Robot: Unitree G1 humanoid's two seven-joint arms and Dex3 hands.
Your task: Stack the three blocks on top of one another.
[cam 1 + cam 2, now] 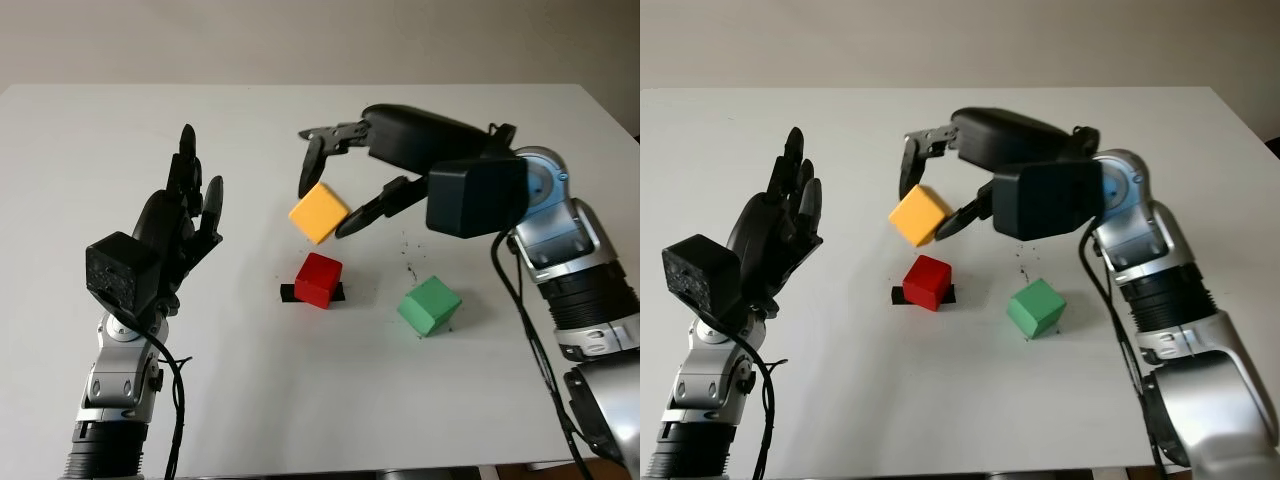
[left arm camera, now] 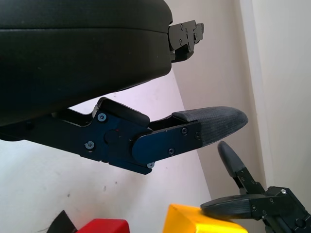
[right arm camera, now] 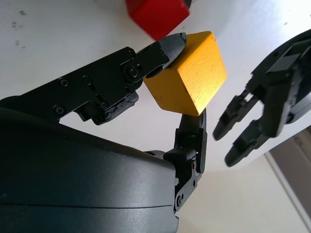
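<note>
While the right hand [image 1: 330,195] pinches the yellow block [image 1: 319,212] tilted in the air above the red block [image 1: 318,280], the green block [image 1: 430,305] sits on the table [image 1: 300,400] nearby. Left hand [image 1: 185,215] hovers open at the left.

R hand [image 1: 940,195] holds yellow block [image 1: 919,215] above red block [image 1: 927,282] | L hand [image 1: 775,225] open

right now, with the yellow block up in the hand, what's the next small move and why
Probably carry the yellow wooden cube, pinched in the right hand, slightly toward the robot until it is over the red cube, then lower it. It looks airborne, tilted, just beyond the red cube. The green cube sits apart; the left hand is open, raised.
</note>
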